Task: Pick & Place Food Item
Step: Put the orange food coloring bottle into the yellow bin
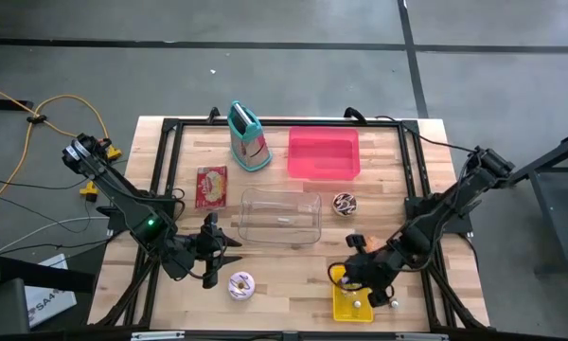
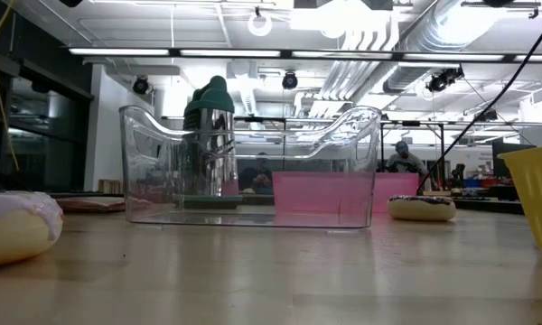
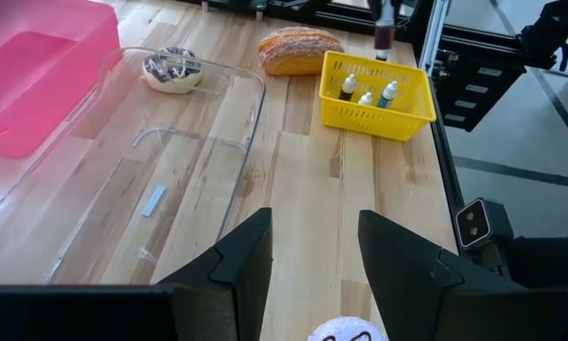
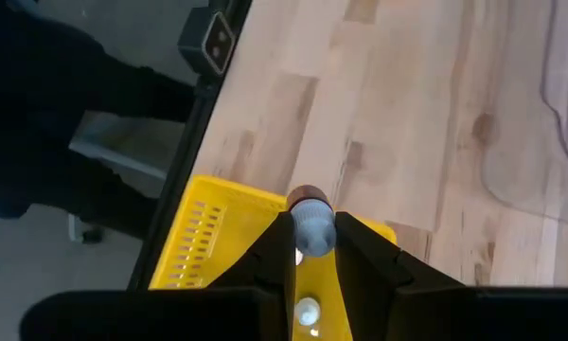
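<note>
Two grippers are at work near the front of the table. On the right, the right gripper is clamped on a small bottle with a pale cap, holding it just above the yellow basket at the near right edge; more little bottles stand inside that basket. Just beyond the right arm lies a bread roll, and a little farther in sits a chocolate donut with white sprinkles. Over on the left, the left gripper hangs with its fingers spread apart and nothing between them, just above a pale-frosted donut that rests on the wood at the near left. Right in the middle stands a clear plastic bin, and it looks bare inside. Behind it, to the far right of centre, is a pink tray, with a teal-topped metal grater standing upright to its left. A red packet lies flat on the table left of the clear bin.
</note>
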Controlling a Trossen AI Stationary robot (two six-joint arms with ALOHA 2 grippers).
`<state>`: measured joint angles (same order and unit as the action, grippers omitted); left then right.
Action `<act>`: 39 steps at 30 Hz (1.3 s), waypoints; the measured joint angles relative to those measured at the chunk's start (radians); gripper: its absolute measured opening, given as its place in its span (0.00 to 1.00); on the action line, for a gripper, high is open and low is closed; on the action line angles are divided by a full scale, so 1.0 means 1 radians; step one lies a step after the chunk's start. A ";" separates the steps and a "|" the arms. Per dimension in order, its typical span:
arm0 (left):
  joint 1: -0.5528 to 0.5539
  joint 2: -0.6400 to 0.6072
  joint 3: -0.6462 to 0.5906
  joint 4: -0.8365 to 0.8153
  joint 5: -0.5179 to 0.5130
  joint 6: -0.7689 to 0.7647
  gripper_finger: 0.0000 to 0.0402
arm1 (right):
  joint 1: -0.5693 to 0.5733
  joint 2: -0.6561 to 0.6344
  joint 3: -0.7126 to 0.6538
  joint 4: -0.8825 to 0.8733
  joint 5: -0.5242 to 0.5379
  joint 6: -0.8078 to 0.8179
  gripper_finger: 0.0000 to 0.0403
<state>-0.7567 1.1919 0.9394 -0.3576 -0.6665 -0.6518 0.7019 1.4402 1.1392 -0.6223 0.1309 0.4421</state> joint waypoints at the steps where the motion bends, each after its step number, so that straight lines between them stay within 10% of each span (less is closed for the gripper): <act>1: 0.000 0.000 0.000 0.000 0.000 0.000 0.38 | 0.004 0.019 0.024 -0.017 -0.001 -0.003 0.13; 39: 0.000 0.000 0.000 0.000 0.000 0.000 0.38 | 0.123 0.432 0.217 -0.157 -0.010 0.366 0.13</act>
<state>-0.7567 1.1919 0.9390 -0.3572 -0.6666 -0.6518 0.8249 1.8725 1.3567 -0.7790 0.1212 0.8082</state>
